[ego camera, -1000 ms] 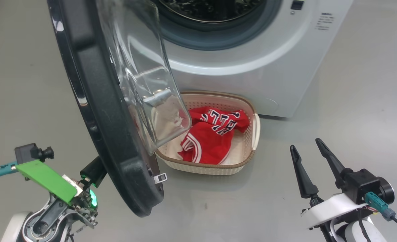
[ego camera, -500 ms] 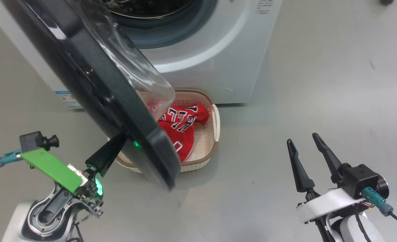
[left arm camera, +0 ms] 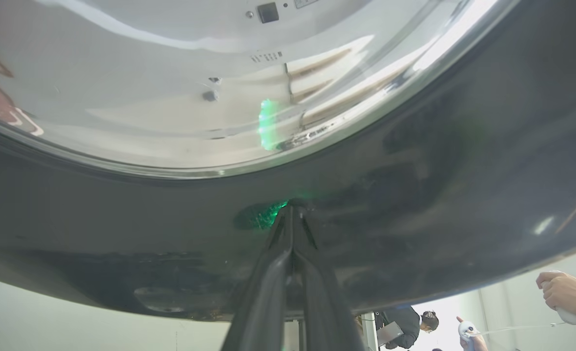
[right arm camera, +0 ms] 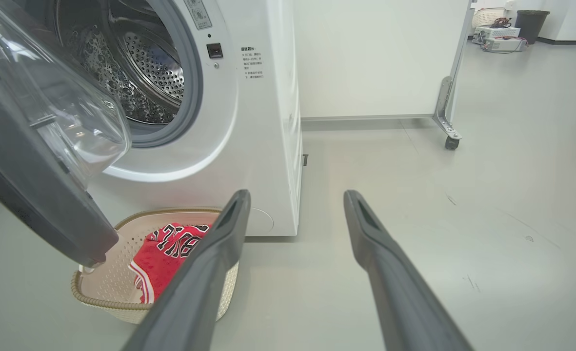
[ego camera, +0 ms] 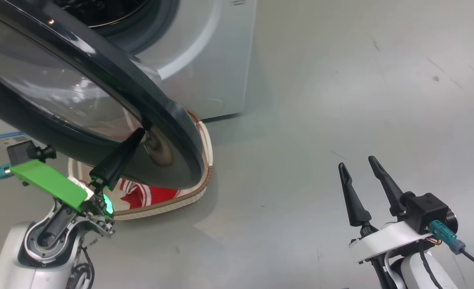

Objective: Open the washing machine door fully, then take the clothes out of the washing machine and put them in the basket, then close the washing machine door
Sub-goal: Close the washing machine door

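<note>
Showing from the right wrist: drum (right arm camera: pixel 151 63), clothes (right arm camera: pixel 161 263) in basket (right arm camera: pixel 103 273).

1. In the head view, the washing machine door (ego camera: pixel 100 100) covers most of the basket (ego camera: pixel 156 208); just its right and front rim peek out.
2. The clothes (ego camera: pixel 140 196) show as a red-and-white sliver under the door's edge, with their lettering hidden there.
3. The washing machine (ego camera: pixel 212 60) runs off the top edge, its drum mostly behind the door.
4. The left gripper (left arm camera: pixel 292 208) has its jaws at the door's dark rim; touching or just short, I cannot tell.
5. The printed label (right arm camera: pixel 252 62) on the machine's front is too small to read.
6. A person's hand (left arm camera: pixel 563 292) is cut off at the right edge.
</note>
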